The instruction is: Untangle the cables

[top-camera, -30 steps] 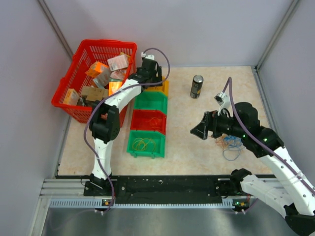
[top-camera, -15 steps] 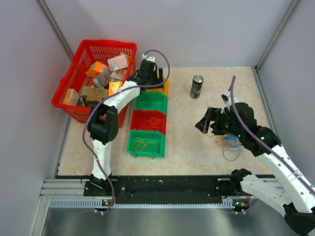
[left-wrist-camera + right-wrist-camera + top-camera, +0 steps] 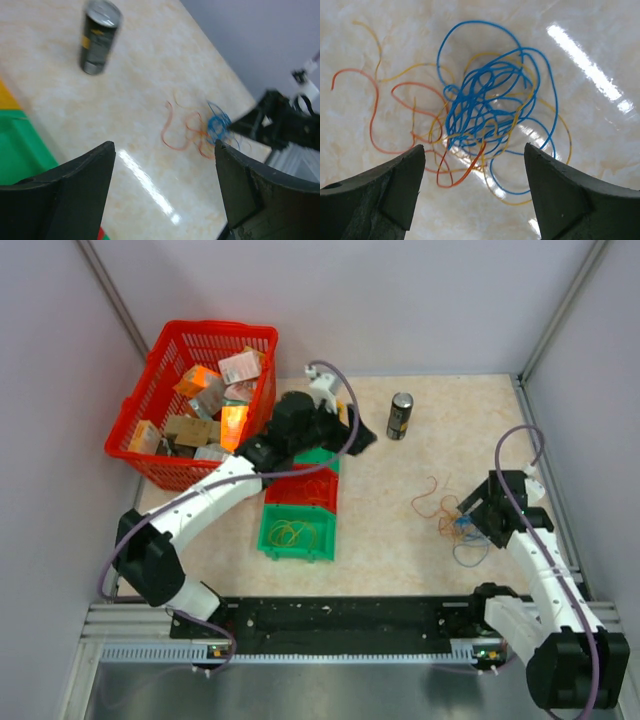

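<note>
The cables [image 3: 485,107] lie as a loose tangle of blue, orange and yellow wire on the beige table, right of centre [image 3: 452,518]. My right gripper [image 3: 472,150] hangs open just above the tangle [image 3: 470,515], with the wires showing between its fingers and nothing held. An orange loop [image 3: 430,500] trails out to the left and a blue loop [image 3: 468,555] lies nearer the front. My left gripper [image 3: 162,150] is open and empty over the table's middle [image 3: 358,435], facing the cables [image 3: 202,130] from some distance.
A black drink can [image 3: 400,415] stands at the back centre [image 3: 99,35]. A column of small bins runs left of centre; the nearest green bin [image 3: 270,545] holds a yellow wire coil. A red basket [image 3: 160,345] of boxes sits at the back left.
The left arm has swung from over the far bins to the right, toward the table's middle. The right arm has drawn back and turned down over the tangle, uncovering the orange loop.
</note>
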